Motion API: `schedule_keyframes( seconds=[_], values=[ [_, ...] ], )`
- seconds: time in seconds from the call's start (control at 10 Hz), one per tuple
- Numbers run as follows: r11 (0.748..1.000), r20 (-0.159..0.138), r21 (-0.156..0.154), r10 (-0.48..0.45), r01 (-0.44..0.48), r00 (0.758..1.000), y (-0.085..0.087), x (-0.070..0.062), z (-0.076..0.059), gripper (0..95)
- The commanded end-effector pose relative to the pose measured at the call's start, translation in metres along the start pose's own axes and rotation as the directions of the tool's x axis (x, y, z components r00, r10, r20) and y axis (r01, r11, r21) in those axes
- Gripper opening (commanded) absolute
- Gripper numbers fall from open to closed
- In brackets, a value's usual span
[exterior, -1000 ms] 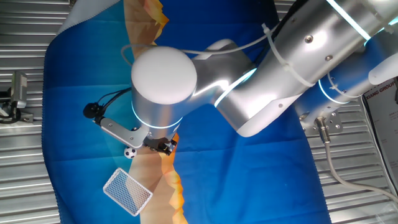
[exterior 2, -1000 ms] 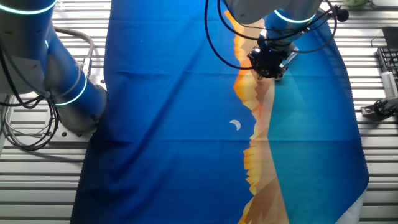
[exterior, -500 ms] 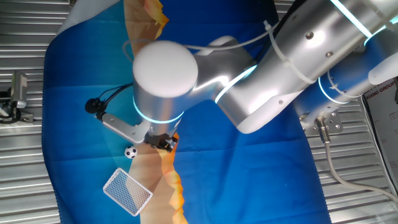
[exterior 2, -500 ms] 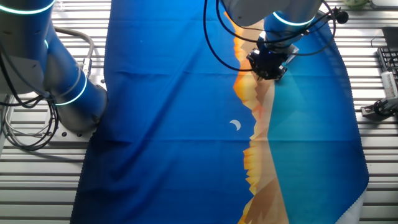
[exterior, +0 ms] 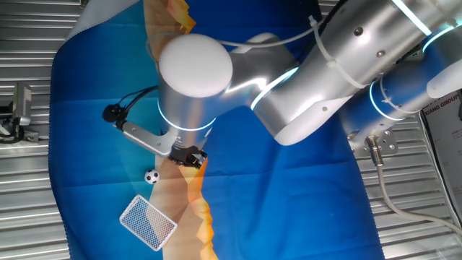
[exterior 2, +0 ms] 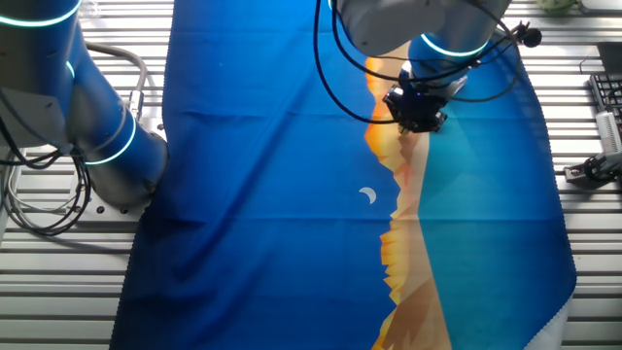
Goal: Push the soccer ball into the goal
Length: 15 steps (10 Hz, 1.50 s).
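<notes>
We cannot make out much of the black two-finger pincer (exterior: pixel 189 155): in one fixed view the broad silver wrist drum of the arm (exterior: pixel 195 83) hangs over it and only a dark tip shows beneath, and in the other fixed view it (exterior 2: pixel 416 109) is a small black cluster among looping cables, so we cannot tell whether its jaws stand wide or narrow. That other view also fails to show the ball or the goal — the arm sits near the top edge of the picture where they would lie.

The ribbed grey metal worktop (exterior: pixel 29 180) is covered by a smooth blue printed cloth (exterior: pixel 303 195) with a jagged orange-and-tan band running down it and a small white crescent (exterior 2: pixel 367 196) printed on the blue. The arm is glossy silver with glowing cyan rings at its joints; a thin black cable with a small round black end (exterior: pixel 112 113) sticks out from a metal bracket at the wrist.

The tiny white soccer ball with black patches (exterior: pixel 151 176) rests on the cloth, below and left of the pincer tip and apart from it. The small rectangular goal with a white frame and fine grey-white mesh (exterior: pixel 147 222) lies below the ball, turned at a slant, near but not touching — the ball is outside it.
</notes>
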<state>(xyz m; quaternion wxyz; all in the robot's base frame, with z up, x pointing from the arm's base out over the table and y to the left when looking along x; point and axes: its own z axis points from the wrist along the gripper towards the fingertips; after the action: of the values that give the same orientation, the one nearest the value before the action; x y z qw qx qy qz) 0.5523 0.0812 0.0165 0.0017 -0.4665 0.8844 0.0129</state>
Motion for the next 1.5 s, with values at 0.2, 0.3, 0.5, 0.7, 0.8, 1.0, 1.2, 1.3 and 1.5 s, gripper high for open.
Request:
schedule_keyframes(
  seconds=[0.2, 0.3, 0.5, 0.7, 0.8, 1.0, 1.2, 1.3, 1.5],
  values=[
    [1.0, -0.006, 0.0, -0.032, 0.032, 0.999, -0.009, -0.002, -0.004, 0.0],
    [1.0, -0.004, 0.0, -0.031, 0.031, 1.0, -0.01, -0.002, -0.003, 0.0],
    [1.0, -0.002, 0.001, -0.025, 0.025, 1.0, -0.015, -0.007, -0.003, 0.0],
    [1.0, -0.002, -0.002, -0.02, 0.02, 1.0, -0.018, -0.009, -0.004, 0.0],
    [1.0, 0.001, -0.003, -0.017, 0.017, 1.0, -0.022, -0.011, -0.004, 0.0],
    [1.0, 0.008, -0.007, -0.018, 0.018, 1.0, -0.029, -0.012, -0.004, 0.0],
    [1.0, 0.006, -0.008, -0.01, 0.01, 1.0, -0.036, -0.017, -0.004, 0.0],
    [1.0, 0.008, -0.009, -0.003, 0.003, 1.0, -0.038, -0.02, -0.004, 0.0],
    [1.0, 0.007, -0.008, 0.003, -0.003, 1.0, -0.042, -0.025, -0.005, 0.0]
  ],
)
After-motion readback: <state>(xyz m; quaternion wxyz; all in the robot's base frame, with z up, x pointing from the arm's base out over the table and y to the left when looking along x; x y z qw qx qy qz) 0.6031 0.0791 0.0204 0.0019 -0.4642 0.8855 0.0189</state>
